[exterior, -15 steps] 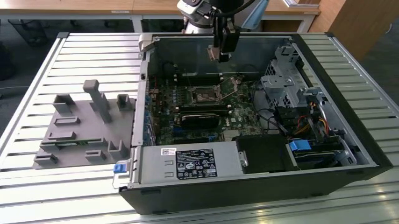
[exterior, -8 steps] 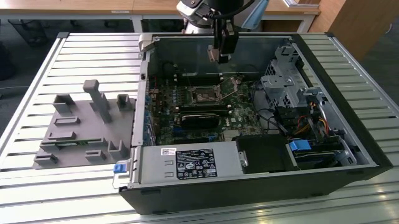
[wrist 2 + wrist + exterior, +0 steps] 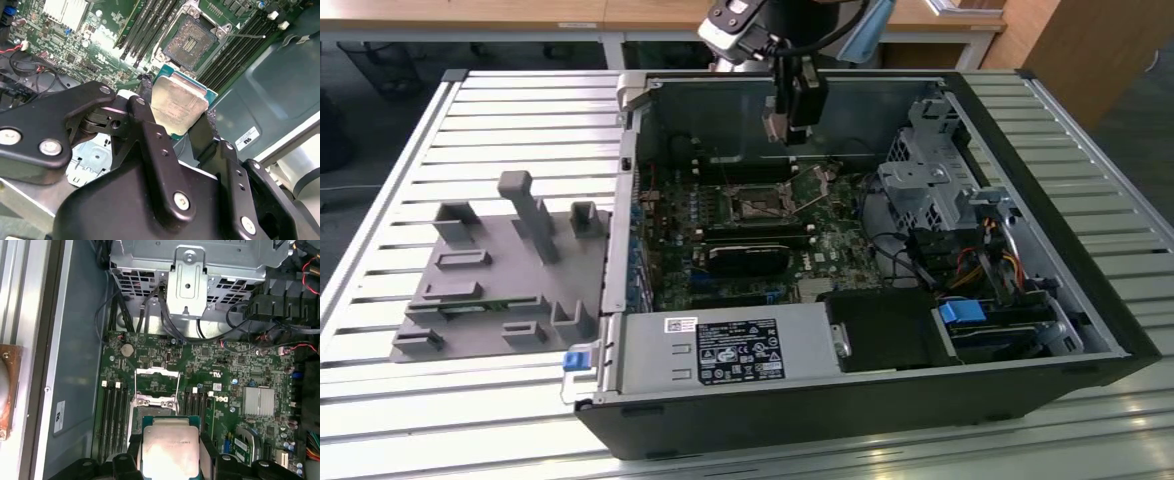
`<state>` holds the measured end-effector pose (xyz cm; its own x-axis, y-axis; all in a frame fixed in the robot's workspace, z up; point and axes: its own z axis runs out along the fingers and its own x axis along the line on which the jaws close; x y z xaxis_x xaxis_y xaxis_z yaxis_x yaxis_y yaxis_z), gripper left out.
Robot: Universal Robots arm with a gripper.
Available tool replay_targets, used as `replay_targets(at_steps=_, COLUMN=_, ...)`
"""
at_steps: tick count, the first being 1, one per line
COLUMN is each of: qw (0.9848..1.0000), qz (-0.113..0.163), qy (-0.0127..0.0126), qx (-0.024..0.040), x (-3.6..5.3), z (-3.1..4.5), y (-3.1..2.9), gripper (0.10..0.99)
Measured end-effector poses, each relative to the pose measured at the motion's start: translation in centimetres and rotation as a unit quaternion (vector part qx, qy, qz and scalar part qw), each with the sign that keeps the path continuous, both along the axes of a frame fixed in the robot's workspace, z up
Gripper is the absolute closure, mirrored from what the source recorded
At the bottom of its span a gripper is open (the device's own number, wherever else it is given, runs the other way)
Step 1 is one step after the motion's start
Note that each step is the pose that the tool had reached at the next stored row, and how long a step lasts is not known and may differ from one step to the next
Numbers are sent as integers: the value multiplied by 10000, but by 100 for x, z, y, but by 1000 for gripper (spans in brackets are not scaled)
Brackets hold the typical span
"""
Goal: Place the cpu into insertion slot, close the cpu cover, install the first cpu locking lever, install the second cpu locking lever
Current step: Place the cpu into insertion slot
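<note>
My gripper (image 3: 176, 111) is shut on the cpu (image 3: 178, 106), a small square chip with a dull silver-tan face, its black fingers (image 3: 144, 86) pressing two opposite edges. In the first wrist view the cpu (image 3: 170, 446) hangs above the green board, just short of the insertion slot (image 3: 150, 411). The cpu cover (image 3: 156, 383) stands swung open beyond the slot. The insertion slot (image 3: 192, 43) lies bare, with its dark centre showing and a thin lever wire (image 3: 246, 36) sticking out beside it. In the exterior view the gripper (image 3: 797, 125) hovers inside the open computer case, behind the insertion slot (image 3: 754, 206).
Long black memory slots (image 3: 112, 415) flank the socket on both sides. A metal drive cage (image 3: 927, 185) and cables fill the case on the exterior view's right, and a power supply (image 3: 727, 350) sits at the front. A grey fixture (image 3: 500, 265) stands on the slatted table.
</note>
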<state>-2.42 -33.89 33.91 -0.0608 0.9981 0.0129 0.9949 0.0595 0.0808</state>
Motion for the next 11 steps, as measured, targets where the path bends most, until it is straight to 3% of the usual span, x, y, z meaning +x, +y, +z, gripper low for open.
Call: replay_targets(at_steps=11, qw=10000, qz=0, qy=0, qx=-3, x=-4, z=-200, y=39, gripper=545)
